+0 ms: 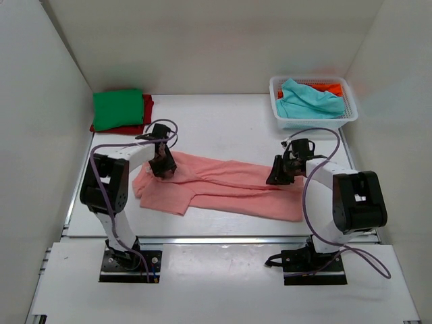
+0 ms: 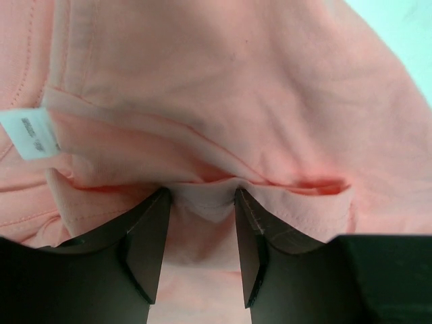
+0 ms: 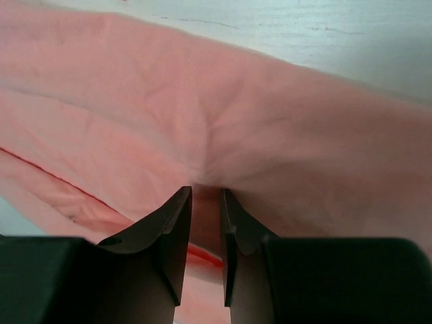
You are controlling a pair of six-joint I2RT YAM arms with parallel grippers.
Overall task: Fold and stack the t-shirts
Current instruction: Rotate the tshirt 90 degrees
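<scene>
My left gripper (image 2: 201, 196) is part open at a thick fold of the salmon-pink t-shirt (image 2: 223, 101). Its two dark fingers (image 2: 145, 243) stand a little apart with a hemmed edge of cloth bunched between their tips. A white label (image 2: 30, 133) shows on the shirt off to the left of that gripper. My right gripper (image 3: 206, 192) pinches the same shirt (image 3: 202, 121), the jaws nearly together on a thin ridge of cloth, and creases fan out from the pinch. Beyond the cloth's far edge I see bare white table (image 3: 337, 40).

From above, my left gripper (image 1: 163, 165) sits at the upper left end of the salmon-pink t-shirt (image 1: 229, 185) and my right gripper (image 1: 278, 177) sits on its upper edge towards the right end. The shirt lies stretched out as a long band across the table (image 1: 223, 121) between my two arms, with a sleeve flap folded down at its left end.

Well apart from it, in the far left corner, a folded green t-shirt (image 1: 118, 108) rests on top of a red t-shirt (image 1: 147, 111). In the far right corner stands a white lattice basket (image 1: 314, 123), with a crumpled teal t-shirt (image 1: 307, 100) lying in it over an orange t-shirt (image 1: 331, 86).
</scene>
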